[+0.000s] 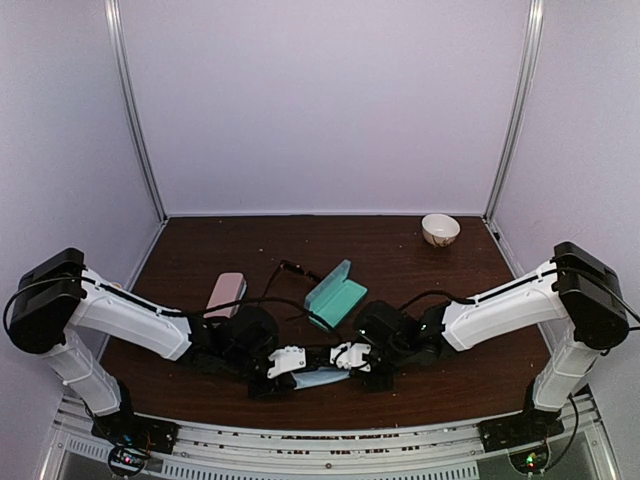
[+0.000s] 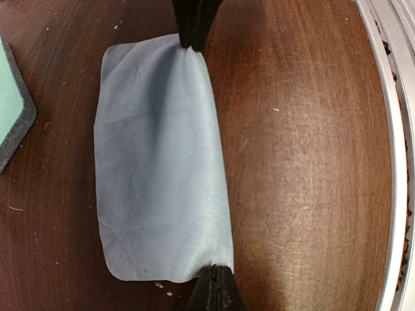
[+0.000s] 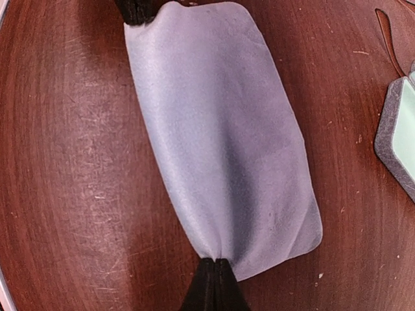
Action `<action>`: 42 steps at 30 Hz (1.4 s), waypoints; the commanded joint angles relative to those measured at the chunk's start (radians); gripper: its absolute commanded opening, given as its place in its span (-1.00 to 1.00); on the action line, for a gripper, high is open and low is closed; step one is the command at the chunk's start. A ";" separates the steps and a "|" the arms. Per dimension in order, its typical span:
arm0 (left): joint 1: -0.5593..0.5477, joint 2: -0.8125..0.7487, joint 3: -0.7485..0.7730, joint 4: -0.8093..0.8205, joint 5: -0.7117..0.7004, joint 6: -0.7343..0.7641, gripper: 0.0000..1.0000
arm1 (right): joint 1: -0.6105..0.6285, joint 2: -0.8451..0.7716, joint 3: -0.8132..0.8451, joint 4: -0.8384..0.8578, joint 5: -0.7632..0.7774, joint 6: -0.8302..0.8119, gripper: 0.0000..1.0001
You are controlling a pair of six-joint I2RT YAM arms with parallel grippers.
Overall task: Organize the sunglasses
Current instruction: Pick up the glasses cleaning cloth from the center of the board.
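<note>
A light-blue cloth (image 2: 162, 162) lies stretched just above the brown table between my two grippers. My left gripper (image 2: 217, 275) is shut on one corner of it. My right gripper (image 3: 214, 265) is shut on the opposite end of the cloth (image 3: 220, 129). In the top view the grippers (image 1: 298, 372) (image 1: 345, 368) meet near the front middle with the cloth (image 1: 320, 380) between them. The thin reddish-brown wire sunglasses (image 1: 292, 268) lie between the cases; one thin arm shows in the right wrist view (image 3: 387, 39). The chunky dark pair is not in view.
An open green case (image 1: 335, 295) lies just behind the grippers; its edge shows in both wrist views (image 2: 10, 110) (image 3: 399, 136). A pink case (image 1: 226, 294) lies at the left. A small bowl (image 1: 440, 229) stands at the back right. The table's metal front edge (image 2: 389, 162) is close.
</note>
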 commanded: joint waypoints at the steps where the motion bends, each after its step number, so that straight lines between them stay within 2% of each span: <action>1: -0.014 0.061 0.031 -0.005 -0.049 -0.001 -1.00 | 0.017 0.011 -0.006 0.034 -0.020 0.002 -1.00; 20: 0.032 -0.027 0.070 0.015 0.005 -0.068 -1.00 | -0.037 -0.057 0.005 -0.007 -0.048 0.053 -1.00; 39: 0.064 -0.030 0.134 -0.008 0.109 -0.096 -1.00 | -0.098 -0.103 -0.008 -0.049 -0.056 0.079 -1.00; 40: 0.061 -0.032 0.131 -0.014 0.112 -0.096 -0.99 | -0.098 -0.100 -0.009 -0.046 -0.060 0.081 -1.00; 42: 0.050 -0.032 0.126 -0.030 0.110 -0.091 -0.81 | -0.098 -0.094 -0.013 -0.040 -0.067 0.087 -1.00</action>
